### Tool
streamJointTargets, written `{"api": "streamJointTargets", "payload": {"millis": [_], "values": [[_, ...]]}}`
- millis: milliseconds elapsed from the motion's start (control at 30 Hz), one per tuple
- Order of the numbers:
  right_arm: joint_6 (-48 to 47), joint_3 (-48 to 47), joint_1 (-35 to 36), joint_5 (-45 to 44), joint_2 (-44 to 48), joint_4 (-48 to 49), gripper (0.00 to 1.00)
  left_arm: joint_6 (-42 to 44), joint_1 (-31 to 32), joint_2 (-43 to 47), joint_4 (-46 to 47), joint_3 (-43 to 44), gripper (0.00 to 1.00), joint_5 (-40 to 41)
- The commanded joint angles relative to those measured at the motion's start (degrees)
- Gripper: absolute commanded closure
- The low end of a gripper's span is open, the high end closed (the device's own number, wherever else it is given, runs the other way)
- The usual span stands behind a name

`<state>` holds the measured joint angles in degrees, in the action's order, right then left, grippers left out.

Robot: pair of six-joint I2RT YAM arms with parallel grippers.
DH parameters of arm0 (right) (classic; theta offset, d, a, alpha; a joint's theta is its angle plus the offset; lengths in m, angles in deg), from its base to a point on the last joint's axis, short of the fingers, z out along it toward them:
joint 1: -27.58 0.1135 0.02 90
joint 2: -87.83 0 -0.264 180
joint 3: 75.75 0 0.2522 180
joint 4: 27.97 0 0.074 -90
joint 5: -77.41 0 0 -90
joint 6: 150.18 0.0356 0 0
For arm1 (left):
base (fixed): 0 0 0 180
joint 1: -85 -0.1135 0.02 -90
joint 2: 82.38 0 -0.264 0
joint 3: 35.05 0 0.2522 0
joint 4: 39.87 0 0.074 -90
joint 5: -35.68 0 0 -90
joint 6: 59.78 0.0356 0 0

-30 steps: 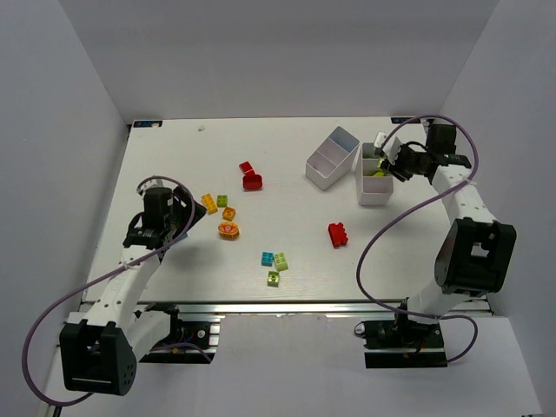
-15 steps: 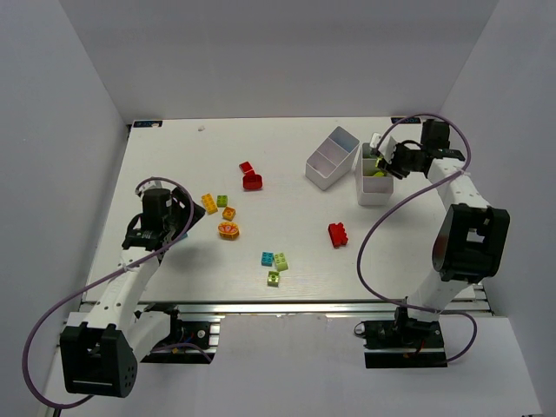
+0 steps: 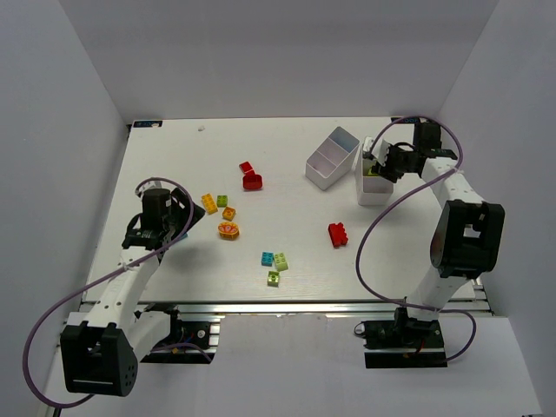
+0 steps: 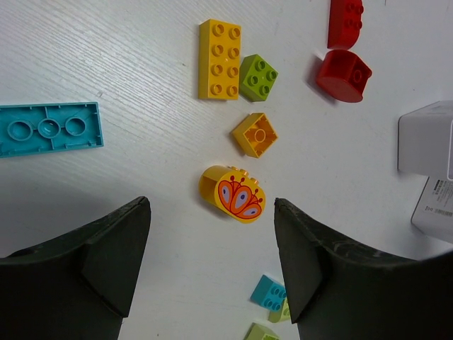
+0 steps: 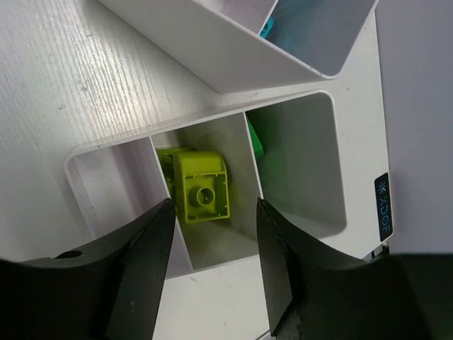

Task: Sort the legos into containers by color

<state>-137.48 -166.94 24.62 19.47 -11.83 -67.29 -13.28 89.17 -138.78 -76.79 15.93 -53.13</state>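
Legos (image 3: 274,259): most loose on table (image 3: 174,148), near edge to middle. Left gripper (image 4: 212,212) unmoved, fingers apart over yellow brick (image 4: 232,195). Right gripper (image 5: 214,205) has edged farther over tray (image 5: 297,170); fingers apart, lime brick (image 5: 202,188) lying free in middle compartment: likely just dropped, one more sorted. White wood-grain top, grey walls (image 3: 261,52) all round.

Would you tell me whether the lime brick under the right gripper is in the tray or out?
In: the lime brick lies in the middle compartment of the tray, between its dividers, hollow underside up.
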Motion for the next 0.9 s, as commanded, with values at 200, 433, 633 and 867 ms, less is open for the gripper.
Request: {"api": "streamJointTargets", "payload": {"millis": [200, 433, 633, 867], "values": [[-1.19, -2.02, 0.06, -0.24, -0.63, 1.31, 0.41, -0.78, -1.17, -1.43, -0.48, 3.48, 0.20, -0.23], [15.74, -2.82, -0.03, 7.83, 8.49, 6.38, 0.24, -6.14, -2.14, -4.58, -8.20, 9.27, 0.16, 7.41], [34.49, 1.93, 0.59, 20.92, 12.03, 10.20, 0.10, -5.11, -3.81, -14.16, -17.69, 19.29, 0.14, 15.66], [36.51, 6.41, 5.42, 25.95, 12.82, 6.31, 0.66, 8.68, -4.08, -27.87, -21.58, 30.28, 0.12, 24.47]]}}
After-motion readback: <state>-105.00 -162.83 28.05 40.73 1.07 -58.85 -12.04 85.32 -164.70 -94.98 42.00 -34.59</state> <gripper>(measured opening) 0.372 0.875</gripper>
